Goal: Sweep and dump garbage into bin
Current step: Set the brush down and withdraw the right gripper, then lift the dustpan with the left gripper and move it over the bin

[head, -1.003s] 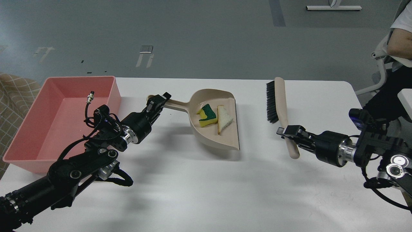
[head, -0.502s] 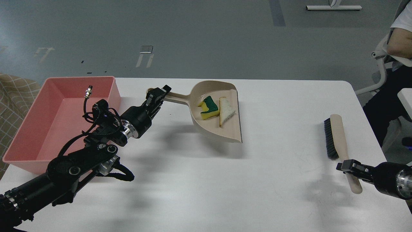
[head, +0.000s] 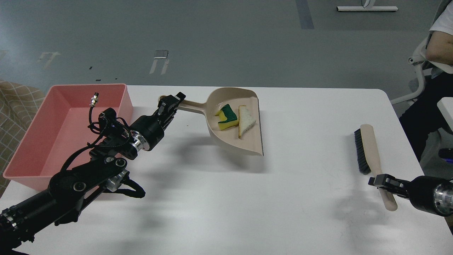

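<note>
A white table (head: pixel 219 198) fills the lower part of the frame. At its upper left sits the pink bin (head: pixel 53 141), a shallow tub with rounded corners, its inside bare of scraps.

The left gripper (head: pixel 170 105) sits left of centre in the upper half, just right of the bin's far right corner. Its jaws are clenched on the end of the handle of the beige dustpan (head: pixel 244 141). The handle runs right from the gripper to the pan, which lies in the upper middle of the frame, its open lip facing right. A shadow lies on the table under and below the pan, which suggests it is raised, though contact with the table cannot be told.

Both pieces of garbage lie inside the pan, well apart from the bin. The sponge (head: pixel 226 118), yellow with a dark green face, is on the left, and the bread (head: pixel 245 124), white with a brown crust, lies just beside it on the right, nearer the lip.

At the lower right, the right gripper (head: pixel 384 185) is letting go of the handle of the brush (head: pixel 370 148), near its lower end. The brush points toward the top of the frame, its dark bristles facing left. It is well apart from the dustpan.

At the upper right edge, a seated person (head: pixel 439 46) shows partly.
</note>
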You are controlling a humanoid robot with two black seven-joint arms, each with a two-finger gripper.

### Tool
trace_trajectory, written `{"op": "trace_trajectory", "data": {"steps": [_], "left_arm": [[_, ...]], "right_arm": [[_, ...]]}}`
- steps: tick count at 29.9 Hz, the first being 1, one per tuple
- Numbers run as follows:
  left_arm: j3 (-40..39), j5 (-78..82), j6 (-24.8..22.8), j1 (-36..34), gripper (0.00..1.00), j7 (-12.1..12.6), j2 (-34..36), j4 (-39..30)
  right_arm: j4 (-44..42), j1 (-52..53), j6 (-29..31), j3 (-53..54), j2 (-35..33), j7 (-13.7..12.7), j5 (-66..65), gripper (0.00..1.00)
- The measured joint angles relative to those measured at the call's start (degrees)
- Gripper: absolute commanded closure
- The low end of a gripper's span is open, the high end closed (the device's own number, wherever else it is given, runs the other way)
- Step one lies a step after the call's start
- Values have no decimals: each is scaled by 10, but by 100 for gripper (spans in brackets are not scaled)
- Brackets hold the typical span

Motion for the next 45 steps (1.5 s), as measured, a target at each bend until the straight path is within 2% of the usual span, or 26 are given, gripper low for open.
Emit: {"op": "trace_trajectory", "data": {"steps": [3, 6, 8, 15, 19, 25, 29, 36, 40, 45], "left_arm": [[0, 0, 0, -2, 100, 0, -1, 0], [0, 0, 1, -4, 100, 1, -1, 0], [0, 0, 1, -5, 100, 1, 0, 0], [-9, -1, 1, -7, 100, 1, 8, 0], [-15, -5, -1, -12, 100, 2, 10, 0], [-16, -26, -2, -12, 100, 2, 11, 0], [-16, -27, -3, -13, 100, 1, 14, 0], [-38, -33, -10, -15, 100, 0, 35, -1], [-57, -37, -18, -15, 100, 0, 47, -3], [-72, -58, -21, -14, 100, 1, 71, -37]], "right_arm": [[1, 6, 0, 0, 0, 0, 1, 41], [2, 8, 0, 1, 0, 0, 2, 29], [4, 9, 0, 2, 0, 0, 2, 27], [21, 12, 0, 34, -4, 0, 2, 7], [20, 13, 0, 97, -6, 0, 4, 3], [10, 61, 0, 178, 10, 0, 13, 3], [-15, 102, 0, 198, 91, 1, 29, 3], [-95, 153, 0, 229, 286, 4, 31, 3], [-132, 173, -12, 253, 399, 19, 42, 3], [-168, 175, -29, 301, 507, 35, 109, 4]]}}
